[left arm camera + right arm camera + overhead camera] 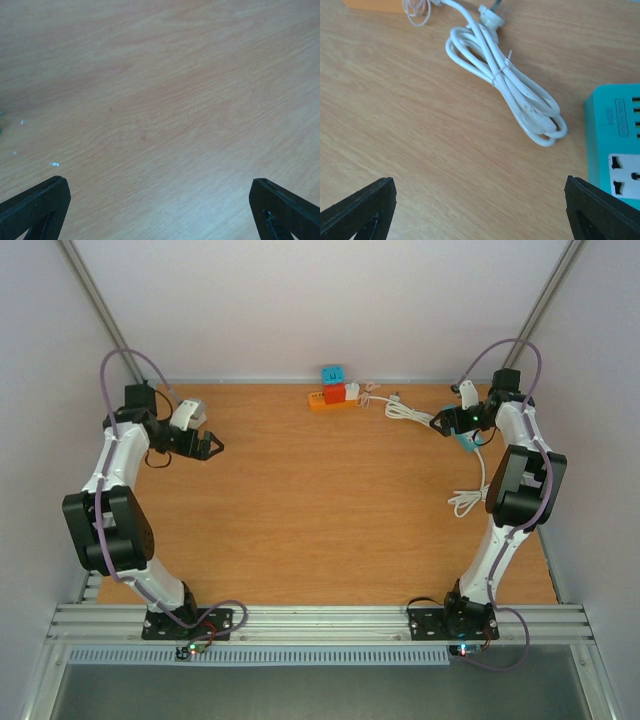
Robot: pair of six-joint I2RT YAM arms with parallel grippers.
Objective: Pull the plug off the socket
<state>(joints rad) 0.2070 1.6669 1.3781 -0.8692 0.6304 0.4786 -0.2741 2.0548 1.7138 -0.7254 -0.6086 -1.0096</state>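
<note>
An orange power strip (320, 400) lies at the table's far edge. A blue cube adapter (332, 374), a red cube (335, 392) and a white plug (352, 391) sit on or against it. From the plug a thin white cord leads right. My left gripper (210, 446) is open and empty over bare wood at the left, far from the strip. In its wrist view it (160, 202) has only wood between its fingers. My right gripper (440, 423) is open and empty at the right. In its wrist view it (480, 200) hovers just short of a bundled white cable (510, 80).
A teal socket block (615, 145) lies right of the right gripper, also seen from above (466, 440). The bundled cable's loose pronged plug (492, 15) lies free near the orange strip's corner (375, 5). Another white cord (468, 502) lies beside the right arm.
</note>
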